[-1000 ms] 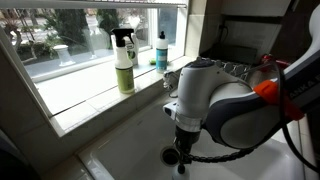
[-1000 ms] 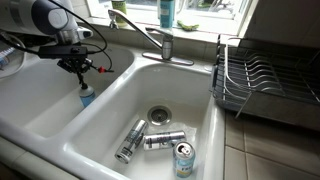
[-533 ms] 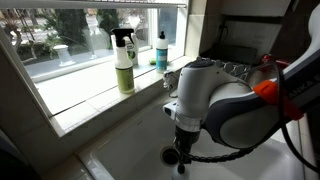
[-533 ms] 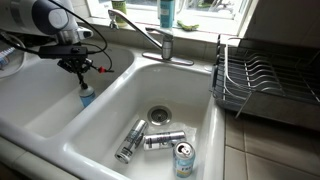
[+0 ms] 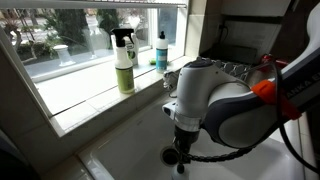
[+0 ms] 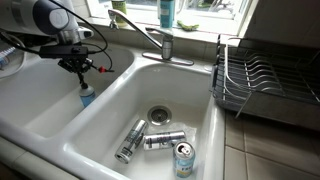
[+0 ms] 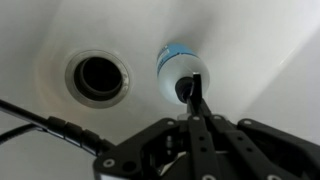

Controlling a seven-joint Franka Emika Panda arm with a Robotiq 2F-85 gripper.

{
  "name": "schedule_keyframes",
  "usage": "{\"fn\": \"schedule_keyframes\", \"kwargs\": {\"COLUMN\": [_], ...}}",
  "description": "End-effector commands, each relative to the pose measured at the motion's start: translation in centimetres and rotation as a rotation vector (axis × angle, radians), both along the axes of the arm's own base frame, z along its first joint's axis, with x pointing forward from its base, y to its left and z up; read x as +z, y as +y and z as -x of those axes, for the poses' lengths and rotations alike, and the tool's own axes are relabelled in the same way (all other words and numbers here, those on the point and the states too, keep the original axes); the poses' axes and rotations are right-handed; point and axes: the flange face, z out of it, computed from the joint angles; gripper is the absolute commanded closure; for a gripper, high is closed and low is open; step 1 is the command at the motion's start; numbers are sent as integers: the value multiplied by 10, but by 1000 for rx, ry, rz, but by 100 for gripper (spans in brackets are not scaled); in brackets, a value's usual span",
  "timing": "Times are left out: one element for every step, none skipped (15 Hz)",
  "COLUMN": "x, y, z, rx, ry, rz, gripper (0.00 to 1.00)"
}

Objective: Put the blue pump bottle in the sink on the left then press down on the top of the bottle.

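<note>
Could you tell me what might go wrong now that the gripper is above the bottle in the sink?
1. In the wrist view the gripper seems to meet the bottle off-centre, so a push could slip off or tip it.
2. The bottle stands free on the smooth sink floor beside the drain, so it might slide.

arm point(image 5: 235, 100): bent, reaching downward | end effector point(image 7: 194, 90): pointing straight down, jaws closed
</note>
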Motion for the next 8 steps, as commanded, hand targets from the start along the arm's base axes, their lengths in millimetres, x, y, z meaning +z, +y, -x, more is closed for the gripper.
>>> {"fn": "schedule_keyframes", "kwargs": {"x": [-18,-18,-17,-15,-13,-10,-9,-6], "y": [0,-1,-1,-2,-3,-4,-4,-4], "z": [-2,-2,-1,1,2,3,4,5], "rx": [-7,-7,-8,-11,-13,-16,-15,-15], "ry": [45,49,50,48,48,47,48,46], "rz": [3,3,4,5,8,13,13,15], "gripper": [100,100,100,100,100,100,100,74]}}
